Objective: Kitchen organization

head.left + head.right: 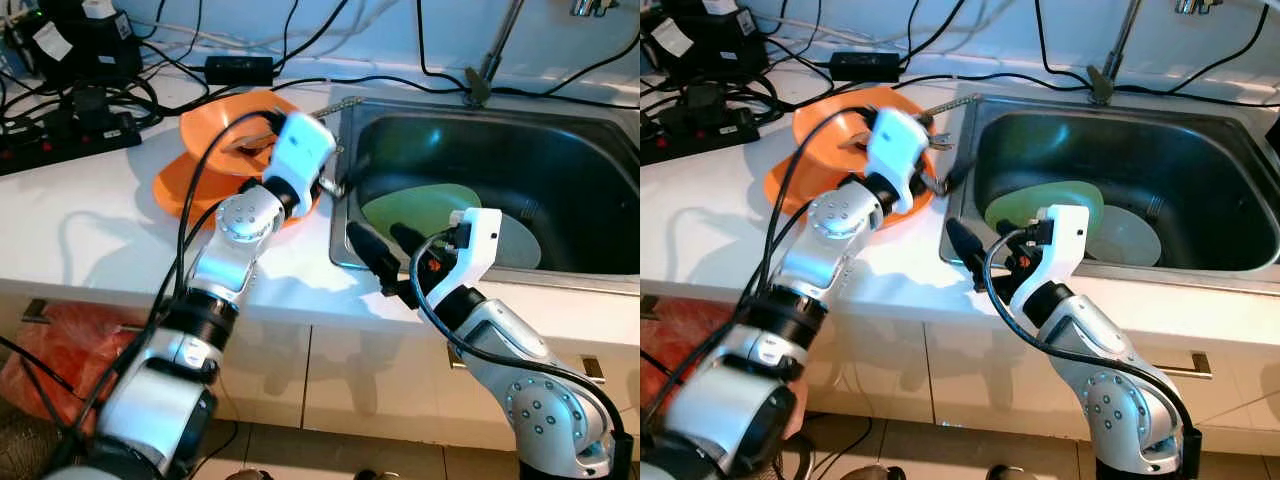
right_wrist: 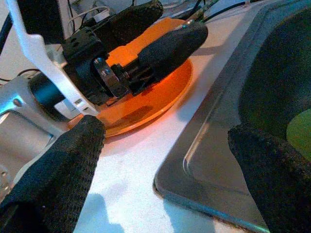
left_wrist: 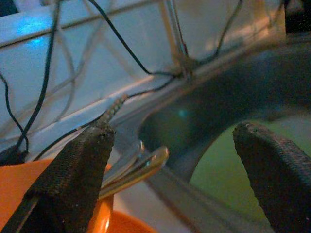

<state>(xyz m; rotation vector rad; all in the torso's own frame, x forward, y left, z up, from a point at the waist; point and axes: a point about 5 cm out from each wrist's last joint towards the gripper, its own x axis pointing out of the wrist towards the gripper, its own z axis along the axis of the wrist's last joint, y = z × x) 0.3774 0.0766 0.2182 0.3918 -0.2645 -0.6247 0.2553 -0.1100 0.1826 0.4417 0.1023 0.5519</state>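
Dishes are what we are sorting here: the steel sink (image 1: 590,140) on our right holds a green plate (image 1: 420,205) with a grey plate (image 1: 515,245) beside it, while an orange bowl (image 1: 215,125) sits on an orange plate (image 1: 175,190) on the white counter (image 1: 90,215) to the left. Our left gripper (image 1: 940,165) hovers open over the far right edge of the orange dishes, just beside some cutlery (image 3: 138,167), and our right gripper (image 1: 385,255) hangs open over the sink's near left corner. We judge the arms, so near each other, could collide or knock the cutlery into the sink.

Black cables (image 1: 150,60), power strip (image 1: 60,135) on countertop (image 1: 90,220)
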